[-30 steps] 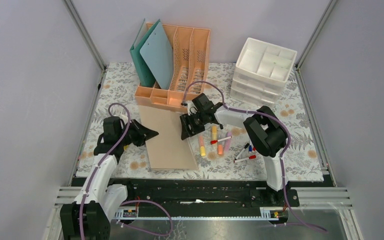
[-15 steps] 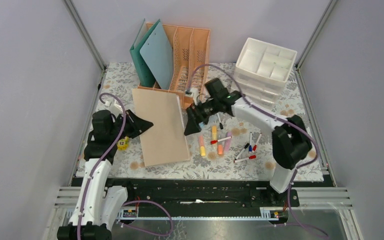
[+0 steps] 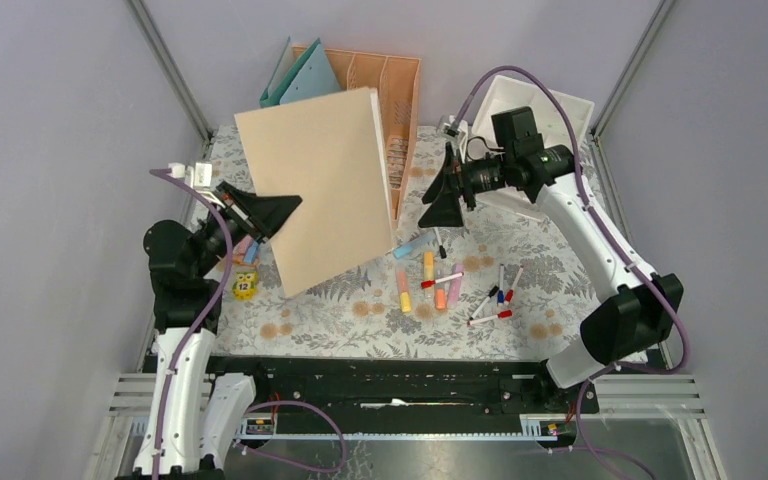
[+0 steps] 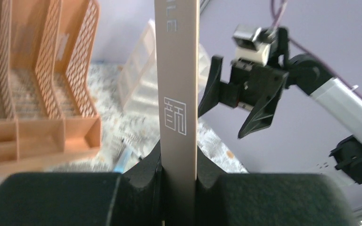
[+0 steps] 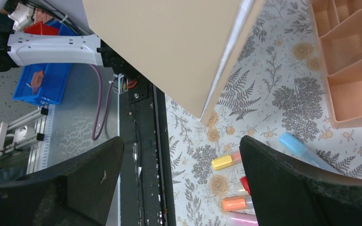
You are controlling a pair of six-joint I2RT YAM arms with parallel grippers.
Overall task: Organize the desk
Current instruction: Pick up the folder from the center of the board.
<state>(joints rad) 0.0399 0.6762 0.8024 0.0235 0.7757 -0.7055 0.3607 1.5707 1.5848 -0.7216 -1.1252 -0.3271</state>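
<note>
1. The bench (image 3: pixel 360 318), covered in a fern-and-flower cloth, is spread across the middle of the top view, right in front of both arm bases.
2. The left tool (image 3: pixel 275 212) is clamped on a tan file folder (image 3: pixel 315 190). In the left wrist view, the folder's spine is pinched tight between the two black pads (image 4: pixel 139 172).
3. The folder is held up on edge and tilted over the left rear of the bench. The peach file rack (image 3: pixel 405 85) and the teal folders (image 3: pixel 300 72) standing in it are partly covered by it.
4. The right tool (image 3: pixel 442 195) is held in the air to the right of the folder, apart from it. Its fingers are spread wide, with nothing gripped between them.
5. A white drawer unit (image 3: pixel 572 108) is parked at the right rear corner, partly hidden by the right arm.
6. Loose highlighters are scattered mid-bench: a blue one (image 3: pixel 412 247), a yellow one (image 3: pixel 403 292), an orange one (image 3: pixel 440 298) and a pink one (image 3: pixel 456 290).
7. A few red-capped markers (image 3: pixel 490 318) are lying just to the right of the highlighters.
8. A small yellow figure marked 12 (image 3: pixel 245 287) is sitting on the left side of the bench, near the left arm.
</note>
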